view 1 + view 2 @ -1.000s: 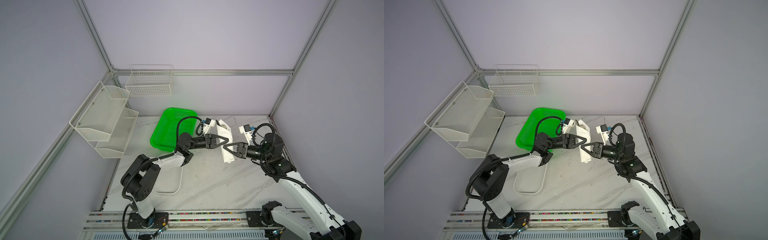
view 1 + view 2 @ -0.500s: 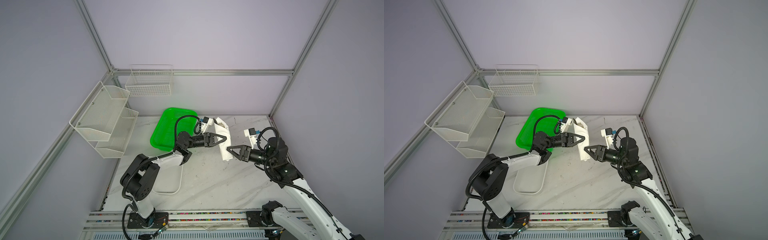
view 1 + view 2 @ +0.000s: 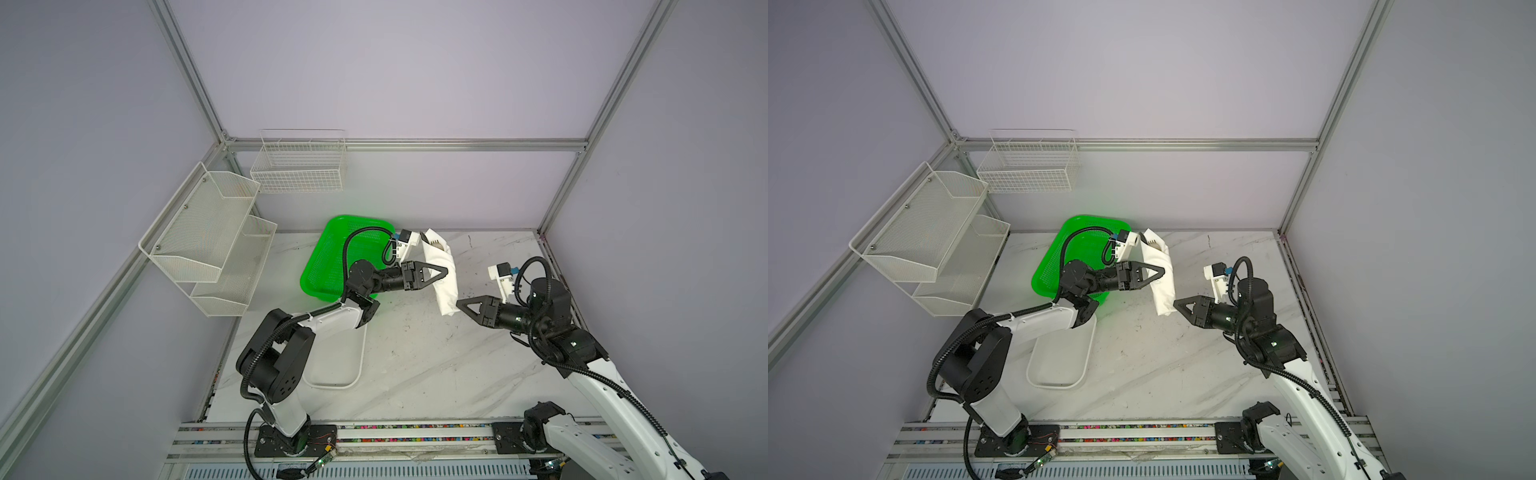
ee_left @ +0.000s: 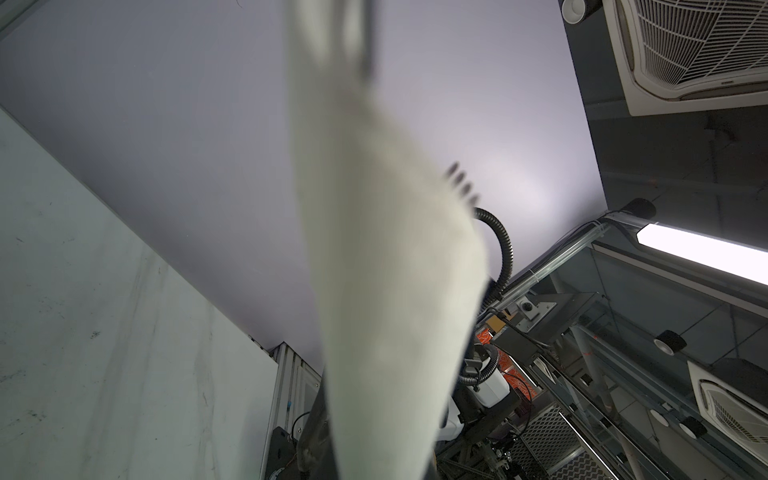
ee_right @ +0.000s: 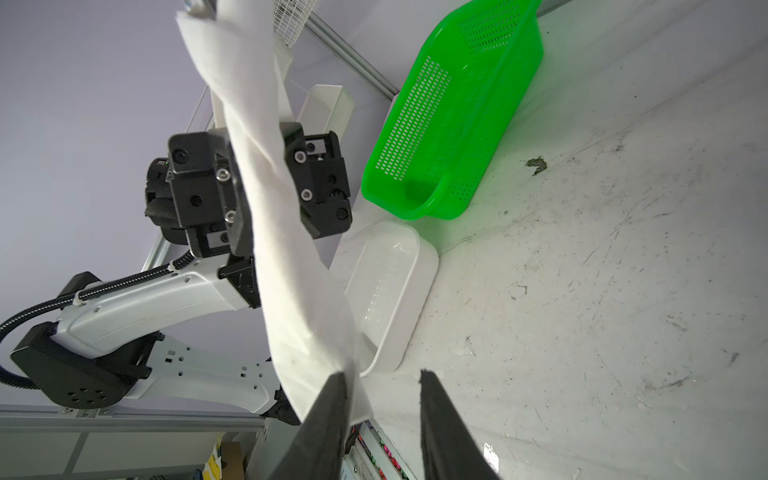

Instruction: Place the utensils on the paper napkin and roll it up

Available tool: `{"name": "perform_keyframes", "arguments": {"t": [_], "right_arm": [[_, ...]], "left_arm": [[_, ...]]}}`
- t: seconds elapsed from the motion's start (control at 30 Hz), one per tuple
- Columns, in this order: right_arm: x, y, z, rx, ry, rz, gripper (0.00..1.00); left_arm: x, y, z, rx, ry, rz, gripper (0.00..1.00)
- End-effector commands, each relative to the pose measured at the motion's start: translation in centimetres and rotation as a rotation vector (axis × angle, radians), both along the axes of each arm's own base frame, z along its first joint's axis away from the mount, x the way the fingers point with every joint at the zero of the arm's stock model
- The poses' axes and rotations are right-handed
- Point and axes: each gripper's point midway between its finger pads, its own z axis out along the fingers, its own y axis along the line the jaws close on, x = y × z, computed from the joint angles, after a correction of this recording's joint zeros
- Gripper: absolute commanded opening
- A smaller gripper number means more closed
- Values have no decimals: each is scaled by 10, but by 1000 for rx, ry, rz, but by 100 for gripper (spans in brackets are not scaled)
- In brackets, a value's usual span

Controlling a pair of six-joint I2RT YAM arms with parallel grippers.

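The left gripper has its jaws pinched on the paper napkin, which is wound into a long loose roll and held up off the marble table, slanting. In both top views the roll's upper end points toward the back wall and its lower end toward the right gripper. Fork tines poke out of the upper end. The dark end of another utensil shows beside them, but the rest is hidden in the paper, so I cannot tell which pieces are inside.

From the right wrist camera the left gripper clamps the paper napkin about midway along its length. The right gripper stands with its jaws spread and a clear gap between them. One of its fingers is right at the roll's lower corner, which hangs a little into the gap — nothing is pinched there.

The left wrist camera shows mostly the blurred white roll with the dark fork tines at its edge.

Behind the left arm a green basket sits on the table, and just in front of it is a white tray, partly under the arm. On the left wall hangs a white mesh shelf. A wire basket hangs on the back wall.
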Motion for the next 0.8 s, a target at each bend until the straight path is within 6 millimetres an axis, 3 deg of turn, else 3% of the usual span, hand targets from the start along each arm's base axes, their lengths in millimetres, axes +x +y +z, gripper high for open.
{"name": "perform_keyframes", "arguments": {"t": [0.0, 0.27, 0.47, 0.6, 0.7, 0.77], "right_arm": [[-1, -4, -16, -37, 31, -15, 32], [5, -19, -13, -103, 33, -112, 30], [10, -24, 30, -75, -54, -153, 28], [8, -15, 51, -29, -100, -104, 28], [5, -2, 50, 12, -94, -19, 29], [4, 2, 39, 28, -63, 7, 27]], "left_arm": [[-15, 14, 54, -94, -151, 24, 8], [-16, 14, 52, -85, -152, 27, 8], [-16, 15, 51, -83, -152, 32, 8], [-16, 15, 51, -81, -150, 37, 8], [-14, 15, 51, -83, -149, 42, 8], [-13, 15, 51, -84, -149, 45, 8]]}}
